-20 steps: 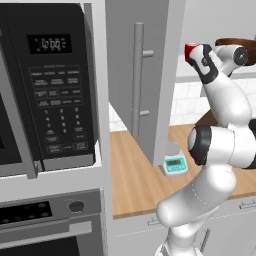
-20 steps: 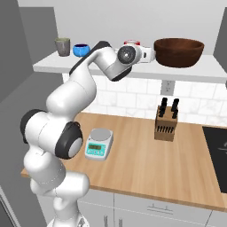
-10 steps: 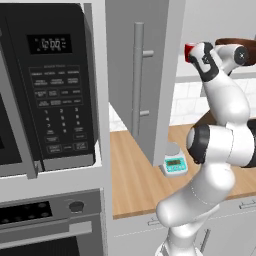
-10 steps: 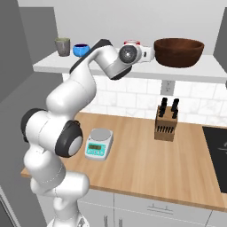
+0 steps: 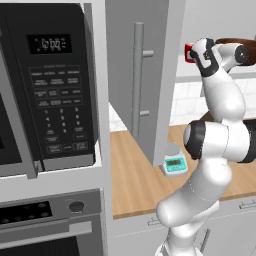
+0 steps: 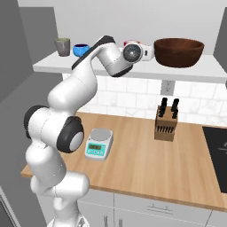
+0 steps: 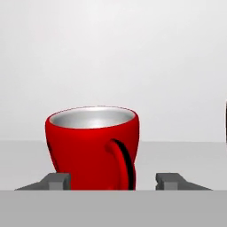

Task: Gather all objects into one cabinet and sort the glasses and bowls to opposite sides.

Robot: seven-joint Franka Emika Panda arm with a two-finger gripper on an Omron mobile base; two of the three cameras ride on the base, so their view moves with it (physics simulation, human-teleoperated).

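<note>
— Where's the red mug (image 7: 91, 146)?

— Upright on the white shelf (image 6: 133, 68), dead ahead of the gripper (image 7: 113, 181), its base between the two fingertips (image 7: 56, 181), handle facing the hand.

— Gripped?

— Hard to say; the left tip looks touching, the right stands apart. Jaws spread, nothing pinched yet.

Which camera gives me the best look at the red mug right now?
The hand view: the red mug stands upright and close, with its handle facing the camera and its silvery inside visible. In the left base view only a red sliver shows behind the arm; in the right base view just its rim.
</note>
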